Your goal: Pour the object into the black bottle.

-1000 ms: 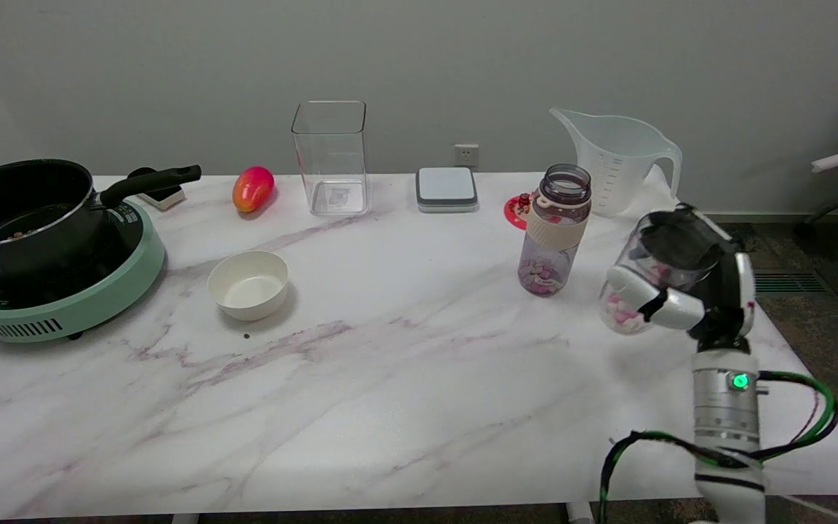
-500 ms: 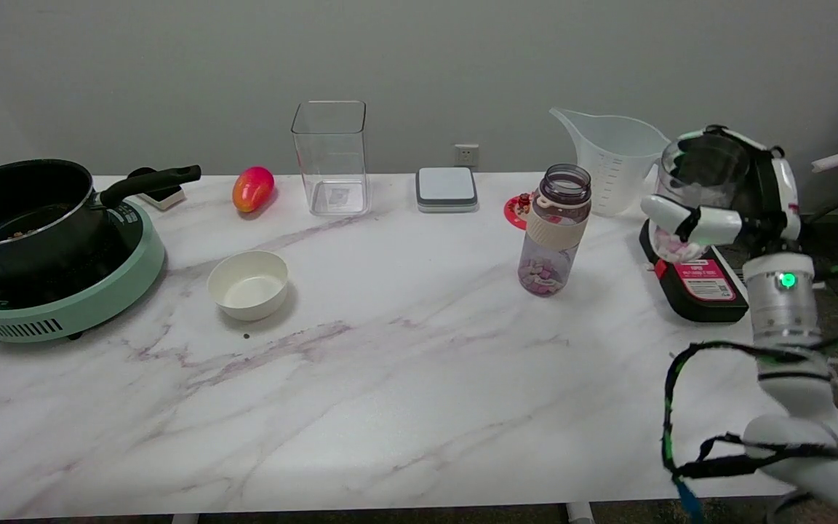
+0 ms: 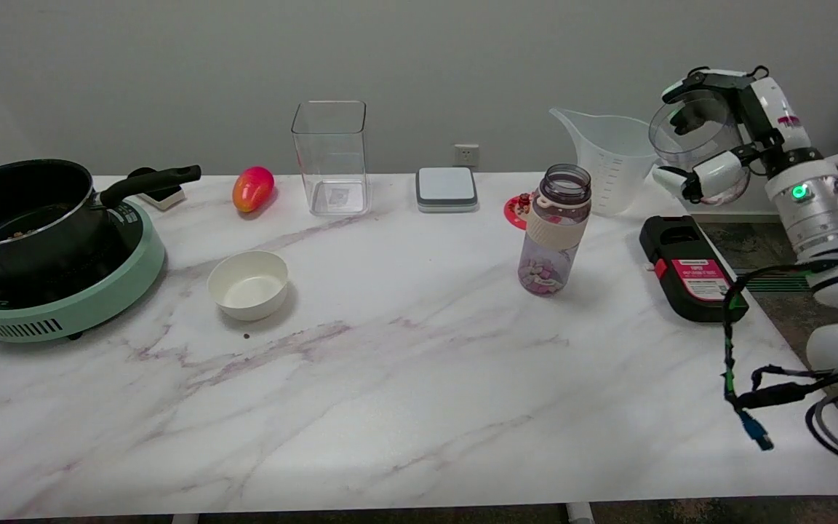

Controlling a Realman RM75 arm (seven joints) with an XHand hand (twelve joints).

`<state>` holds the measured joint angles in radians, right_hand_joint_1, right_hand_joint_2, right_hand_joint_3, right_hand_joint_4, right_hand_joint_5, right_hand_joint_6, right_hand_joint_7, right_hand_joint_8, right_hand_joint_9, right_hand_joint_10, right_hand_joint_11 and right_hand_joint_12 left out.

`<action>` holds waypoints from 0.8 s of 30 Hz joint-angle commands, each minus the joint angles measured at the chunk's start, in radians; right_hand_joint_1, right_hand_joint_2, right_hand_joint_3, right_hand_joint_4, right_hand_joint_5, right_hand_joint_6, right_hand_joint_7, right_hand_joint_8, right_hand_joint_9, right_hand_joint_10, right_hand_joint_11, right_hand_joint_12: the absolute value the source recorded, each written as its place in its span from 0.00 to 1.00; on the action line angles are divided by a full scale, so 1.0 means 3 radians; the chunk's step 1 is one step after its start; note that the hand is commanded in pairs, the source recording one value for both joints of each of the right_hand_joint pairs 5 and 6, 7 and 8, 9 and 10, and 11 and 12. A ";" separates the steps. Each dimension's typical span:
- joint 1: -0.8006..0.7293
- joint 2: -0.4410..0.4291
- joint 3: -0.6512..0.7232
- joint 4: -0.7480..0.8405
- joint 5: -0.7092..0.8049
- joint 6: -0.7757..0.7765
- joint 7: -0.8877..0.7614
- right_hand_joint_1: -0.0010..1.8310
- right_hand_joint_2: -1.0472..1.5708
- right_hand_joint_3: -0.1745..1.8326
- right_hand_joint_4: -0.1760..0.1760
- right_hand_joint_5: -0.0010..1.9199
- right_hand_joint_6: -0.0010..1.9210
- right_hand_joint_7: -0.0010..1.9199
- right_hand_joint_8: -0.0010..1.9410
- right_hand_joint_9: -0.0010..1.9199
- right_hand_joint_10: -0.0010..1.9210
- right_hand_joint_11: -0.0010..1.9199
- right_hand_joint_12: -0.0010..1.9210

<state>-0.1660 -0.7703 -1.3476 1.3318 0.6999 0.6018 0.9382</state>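
My hand (image 3: 724, 138), clamped on the clear cup (image 3: 695, 142), has risen above the tabletop (image 3: 390, 378); pouring into the bottle (image 3: 554, 229) remains.

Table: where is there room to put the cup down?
The near half of the table is bare, in front of the white bowl and the bottle. Bare too between those two. The back edge is crowded, and the black device fills the right edge.

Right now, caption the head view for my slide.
Right hand holds a clear cup raised beside the open dark bottle.
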 commanded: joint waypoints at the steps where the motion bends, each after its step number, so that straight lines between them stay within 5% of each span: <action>1: 0.0203 0.0264 0.0557 0.0269 -0.1369 -0.1199 -0.0152 0.83 0.35 0.76 0.50 0.40 0.40 0.56 0.56 0.55 0.55 0.43 0.43; 15: 0.0270 0.0269 0.0398 0.0271 -0.1374 -0.1162 -0.0300 0.83 0.40 0.73 0.50 0.42 0.42 0.58 0.58 0.57 0.56 0.45 0.45; 24: 0.0760 0.0324 -0.0120 0.0182 -0.1346 -0.1157 -0.0277 0.83 0.42 0.74 0.50 0.46 0.46 0.60 0.59 0.58 0.58 0.47 0.47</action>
<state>-0.0915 -0.6997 -1.2468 1.3974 0.3442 0.2985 0.8732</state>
